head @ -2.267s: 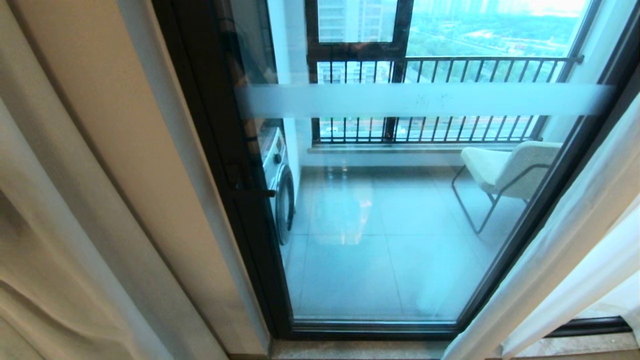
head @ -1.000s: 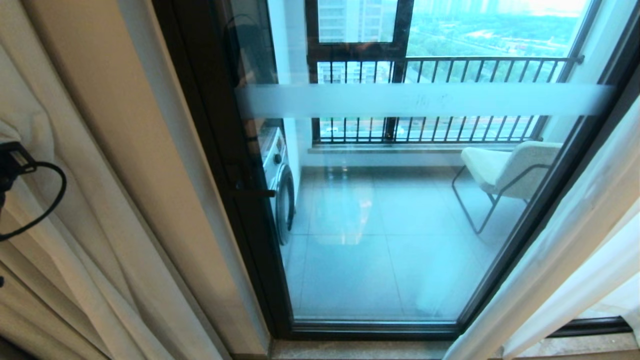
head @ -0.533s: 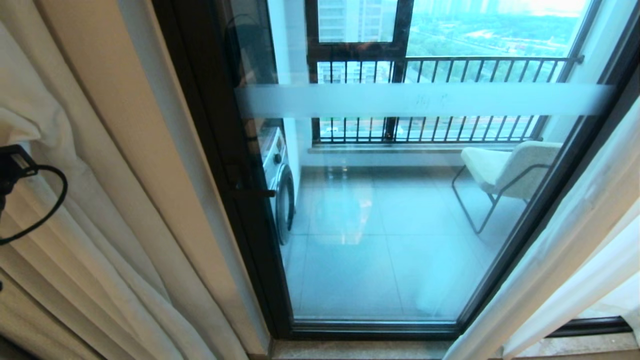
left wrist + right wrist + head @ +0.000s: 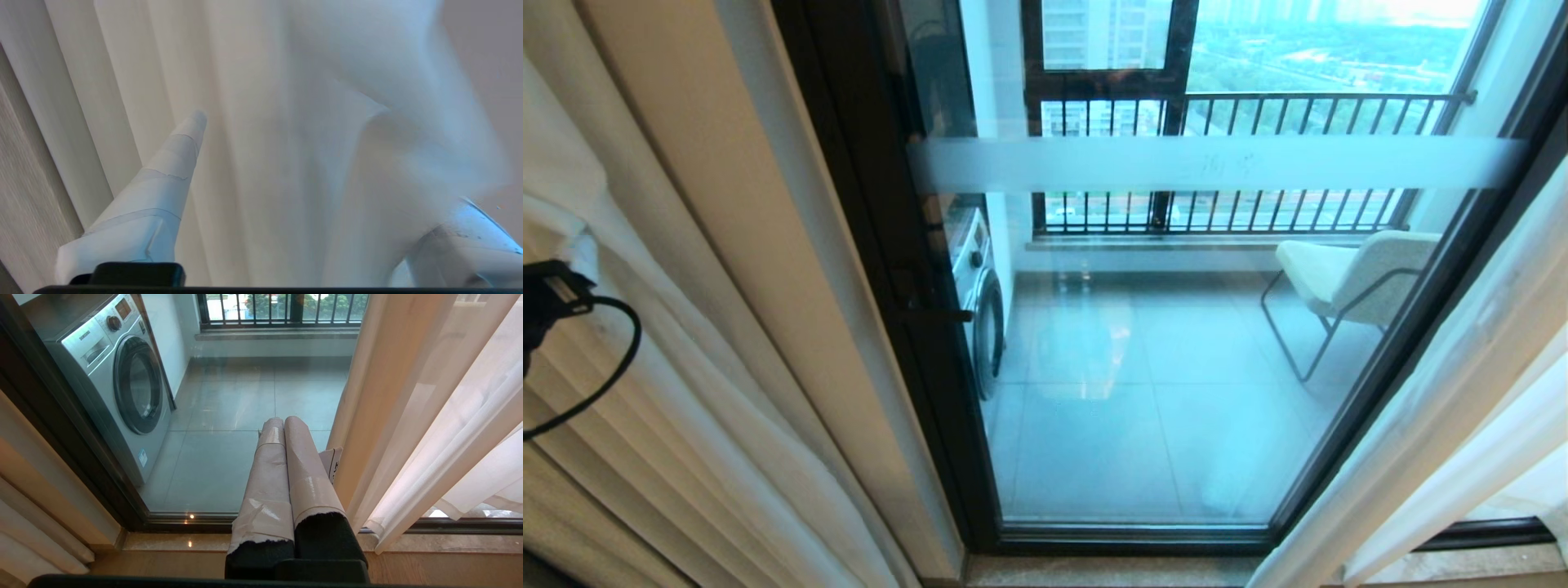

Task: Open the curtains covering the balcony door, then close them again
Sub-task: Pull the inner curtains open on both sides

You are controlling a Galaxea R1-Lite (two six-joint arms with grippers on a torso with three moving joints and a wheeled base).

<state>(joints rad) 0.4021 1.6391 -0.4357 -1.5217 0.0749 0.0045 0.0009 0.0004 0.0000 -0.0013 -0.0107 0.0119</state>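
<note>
A home: washing machine (image 4: 122, 388) and chair (image 4: 1347, 278) on a high-rise balcony.

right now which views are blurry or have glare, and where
Left wrist view: the sheer curtain is smeared soft at the far side, over one finger of the open left hand. Head view: straight door frame lines bow near the edges, and the balcony door glass carries pale reflections. Right wrist view: sharp, with small light glints at the door's bottom rail.

Curtains (image 4: 1445, 408) sheer white; balcony door (image 4: 907, 269) frame dark brown-black, frosted white band across glass; washing machine (image 4: 118, 379) silver; chair (image 4: 1347, 273) cream.
</note>
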